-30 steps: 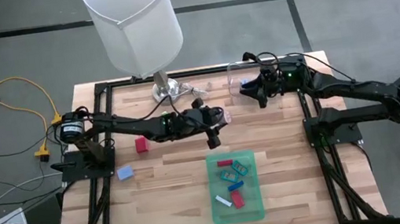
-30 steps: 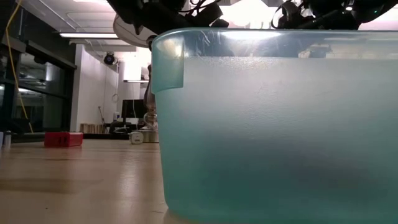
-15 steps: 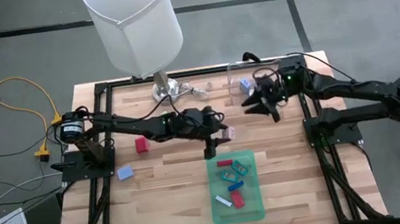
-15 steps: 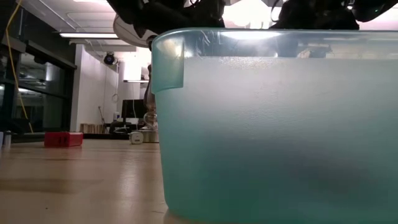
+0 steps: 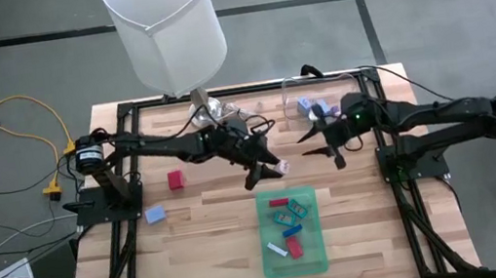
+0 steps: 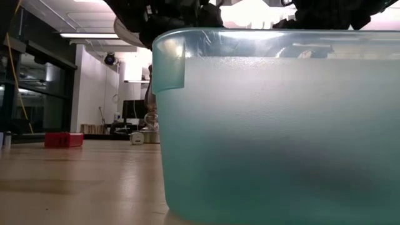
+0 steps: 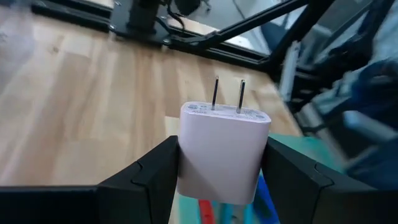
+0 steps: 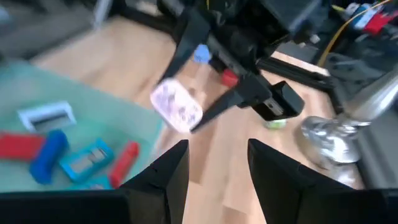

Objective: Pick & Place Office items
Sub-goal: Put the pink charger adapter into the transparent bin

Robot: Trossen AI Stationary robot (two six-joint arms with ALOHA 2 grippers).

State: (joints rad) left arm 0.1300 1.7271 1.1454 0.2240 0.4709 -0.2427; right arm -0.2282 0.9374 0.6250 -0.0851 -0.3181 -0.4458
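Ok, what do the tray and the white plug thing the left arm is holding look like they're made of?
The tray looks like translucent green plastic: its contents and the wood show through it. The white plug, clamped in the left end effector, looks like smooth matte plastic with two thin prongs that are probably metal.

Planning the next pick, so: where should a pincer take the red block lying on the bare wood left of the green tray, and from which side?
Come straight down and close on two opposite side faces of the red block. It looks boxy, lies flat and alone on the table, the blue block well apart. The left pincer is nearer but shut on a white plug.
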